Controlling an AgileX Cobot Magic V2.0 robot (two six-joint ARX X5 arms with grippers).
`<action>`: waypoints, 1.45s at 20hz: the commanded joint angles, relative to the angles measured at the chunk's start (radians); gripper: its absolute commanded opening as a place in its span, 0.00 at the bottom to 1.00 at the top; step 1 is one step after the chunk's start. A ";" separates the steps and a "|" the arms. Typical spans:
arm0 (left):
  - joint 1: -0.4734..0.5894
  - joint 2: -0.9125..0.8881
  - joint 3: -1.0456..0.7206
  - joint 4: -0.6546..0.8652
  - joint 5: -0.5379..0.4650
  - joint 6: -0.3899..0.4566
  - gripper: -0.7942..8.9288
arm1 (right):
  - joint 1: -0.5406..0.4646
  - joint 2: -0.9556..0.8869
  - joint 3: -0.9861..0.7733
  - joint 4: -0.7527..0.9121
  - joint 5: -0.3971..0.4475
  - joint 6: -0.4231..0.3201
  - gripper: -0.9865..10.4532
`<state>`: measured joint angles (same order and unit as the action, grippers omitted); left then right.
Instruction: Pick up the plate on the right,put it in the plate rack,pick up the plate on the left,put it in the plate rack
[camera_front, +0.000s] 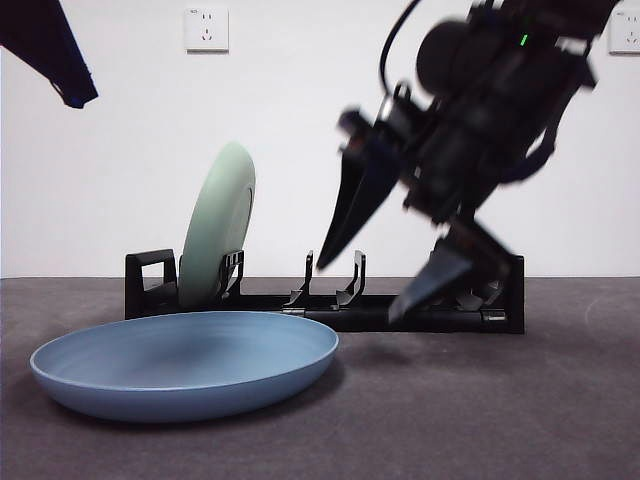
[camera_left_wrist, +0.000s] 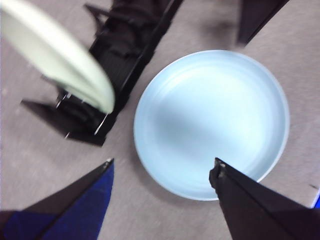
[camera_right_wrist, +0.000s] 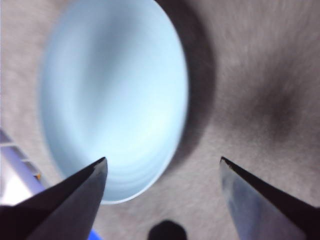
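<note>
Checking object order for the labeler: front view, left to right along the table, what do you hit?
Blue plate → green plate, upright in the rack near its left end → right hand, open, low over the rack's right half. Left hand waits open, high above the blue plate.

Count: two plates, one rack, two grippers.
One pale green plate (camera_front: 218, 222) upright in one plate rack (camera_front: 330, 300); one blue plate (camera_front: 185, 362) flat on table; one wall socket (camera_front: 206, 29) fully visible.
</note>
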<state>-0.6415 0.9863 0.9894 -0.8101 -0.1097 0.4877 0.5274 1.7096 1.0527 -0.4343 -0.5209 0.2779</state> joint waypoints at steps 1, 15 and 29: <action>-0.019 -0.002 0.001 0.010 0.001 0.011 0.42 | 0.006 0.056 0.000 0.024 -0.004 0.013 0.41; -0.114 -0.001 0.001 0.031 -0.019 0.048 0.42 | 0.044 0.119 0.000 0.138 0.029 0.111 0.20; -0.305 0.051 0.001 -0.010 0.063 0.151 0.42 | 0.021 -0.029 0.011 0.026 0.079 0.168 0.07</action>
<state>-0.9409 1.0336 0.9894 -0.8200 -0.0513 0.6079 0.5514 1.6844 1.0573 -0.4129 -0.4416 0.4381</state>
